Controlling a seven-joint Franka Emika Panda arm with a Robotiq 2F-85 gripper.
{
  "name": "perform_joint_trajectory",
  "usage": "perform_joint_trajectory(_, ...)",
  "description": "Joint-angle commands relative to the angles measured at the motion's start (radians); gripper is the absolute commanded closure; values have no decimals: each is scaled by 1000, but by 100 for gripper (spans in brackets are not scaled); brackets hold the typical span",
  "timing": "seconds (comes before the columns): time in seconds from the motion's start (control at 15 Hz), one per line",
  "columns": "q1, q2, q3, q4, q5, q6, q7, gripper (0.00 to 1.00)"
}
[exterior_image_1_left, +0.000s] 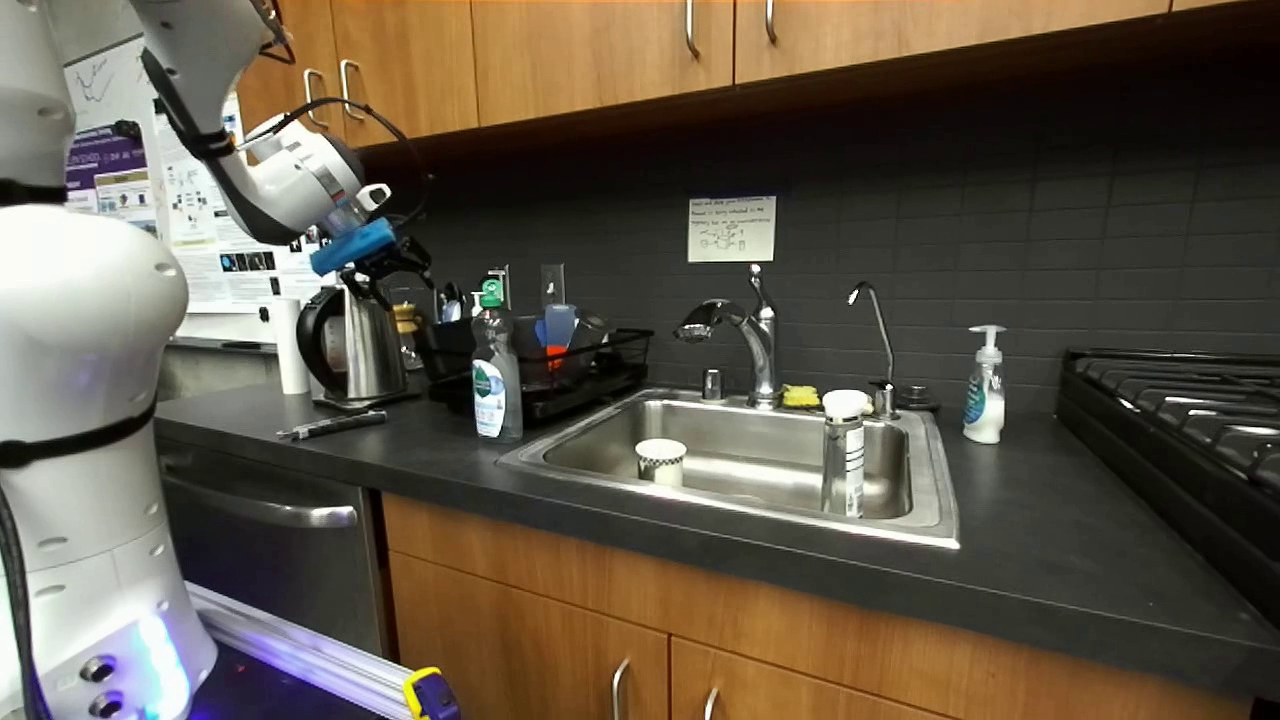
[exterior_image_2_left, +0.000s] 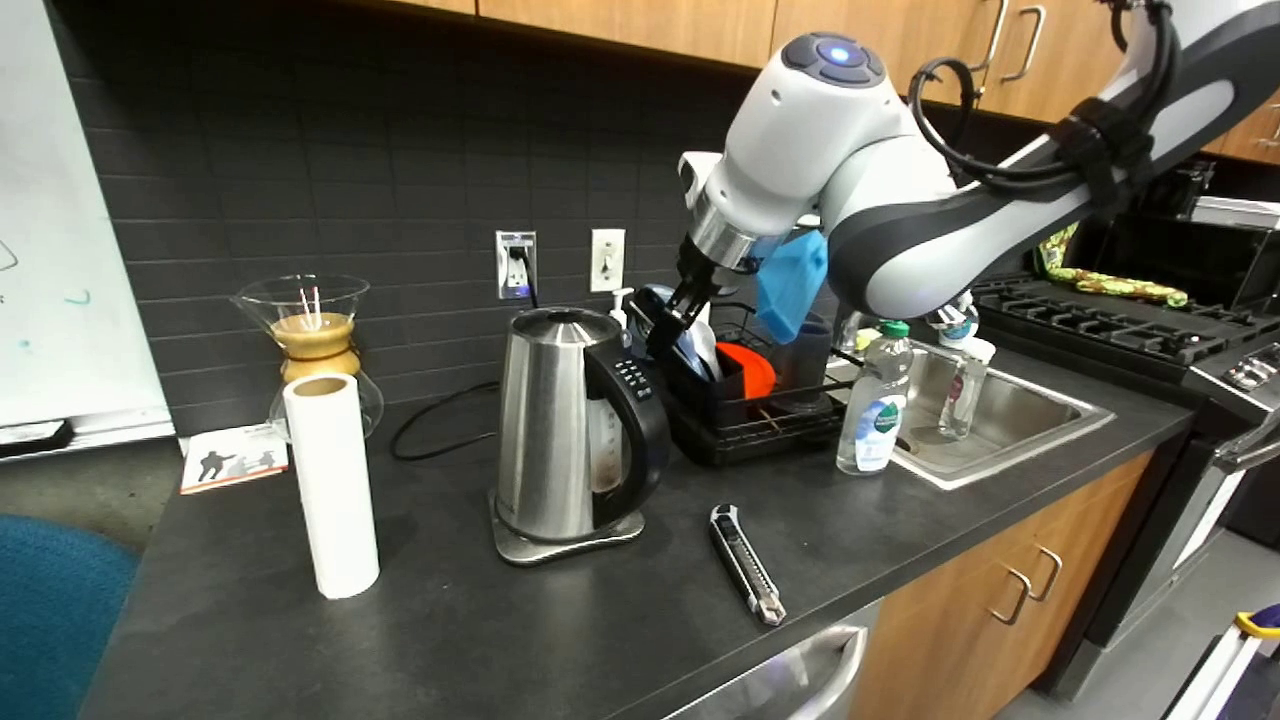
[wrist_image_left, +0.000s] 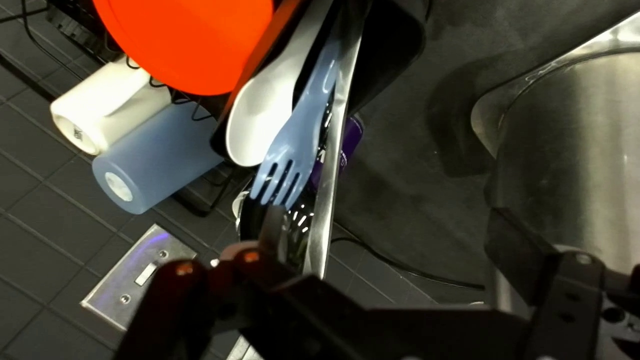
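Dark tiles (wrist_image_left: 50, 200) back the blue fork (wrist_image_left: 298, 142) near the pincer (wrist_image_left: 385, 235).

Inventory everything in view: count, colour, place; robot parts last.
Electric kettle: one, silver and black, counter
Utility knife: one, grey, counter
Paper roll: one, white, counter
Pour-over carafe: one, clear, counter
Dish rack: one, black, counter
Spoon: one, white, rack
Fork: one, blue, rack
Round dish: one, orange, rack
Sink: one, silver, counter
Patterned cup: one, white, sink
White-capped bottle: one, clear, sink
Faucets: two, silver, behind sink
Sponge: one, yellow, behind sink
Dish-soap bottle: one, clear, counter
Gas stove: one, black, beside counter
Pump bottle: one, clear, near stove
Note: one, white, wall
Robot arm: one, white, over counter
Jaws: one pair, black, open, near fork
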Motion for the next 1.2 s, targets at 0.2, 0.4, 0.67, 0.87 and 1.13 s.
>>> perform_joint_trajectory(0.2,-1,63,6,47,-39,19,23,15)
perform_joint_trajectory(0.4,-2,81,3,59,-35,27,17,15)
perform_joint_trajectory(0.67,-1,95,3,72,-27,32,13,48)
perform_joint_trajectory(0.87,1,94,4,67,-30,32,18,60)
perform_joint_trajectory(1.13,3,88,5,57,-34,31,29,42)
